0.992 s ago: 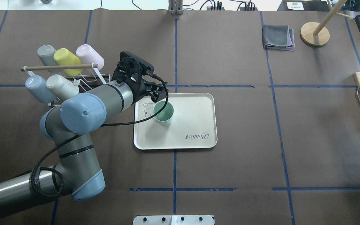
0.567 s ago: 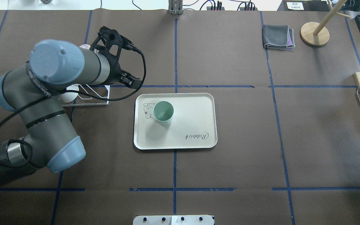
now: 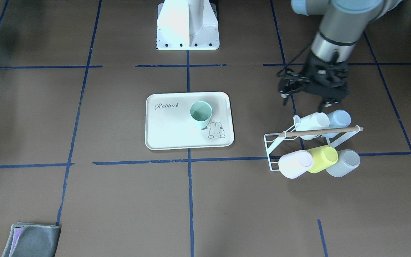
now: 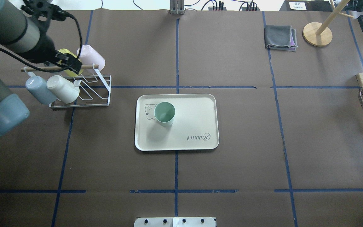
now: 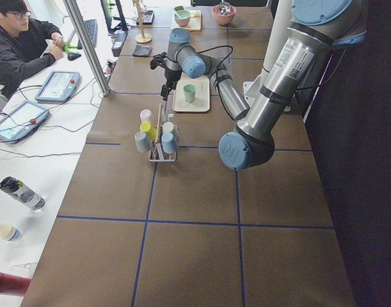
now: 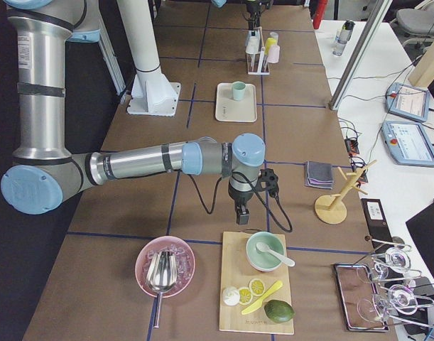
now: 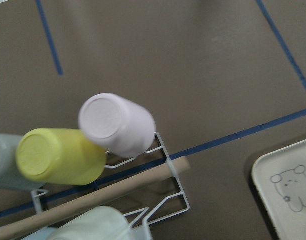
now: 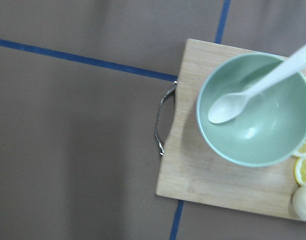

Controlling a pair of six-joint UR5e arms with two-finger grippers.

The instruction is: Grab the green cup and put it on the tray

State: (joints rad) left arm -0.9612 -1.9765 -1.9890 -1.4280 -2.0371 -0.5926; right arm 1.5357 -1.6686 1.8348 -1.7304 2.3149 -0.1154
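The green cup (image 4: 164,113) stands upright on the tray (image 4: 194,126), next to its bunny drawing; both also show in the front view, the cup (image 3: 201,113) on the tray (image 3: 170,128). My left gripper (image 3: 304,101) is open and empty. It hangs over the near side of the cup rack, well away from the tray, and shows above the rack in the overhead view (image 4: 69,62). My right gripper (image 6: 241,213) shows only in the exterior right view, over the table by a cutting board; I cannot tell whether it is open or shut.
A white wire rack (image 4: 83,94) holds several pastel cups, among them a yellow one (image 7: 57,155) and a pink one (image 7: 117,125). A grey cloth (image 4: 280,37) and a wooden stand (image 4: 317,34) lie at the back right. A cutting board (image 8: 203,175) carries a green bowl (image 8: 258,120) with a spoon.
My left arm has drawn back from the green cup on the tray, moving left and away to above the rack. The cup stays upright on the tray.
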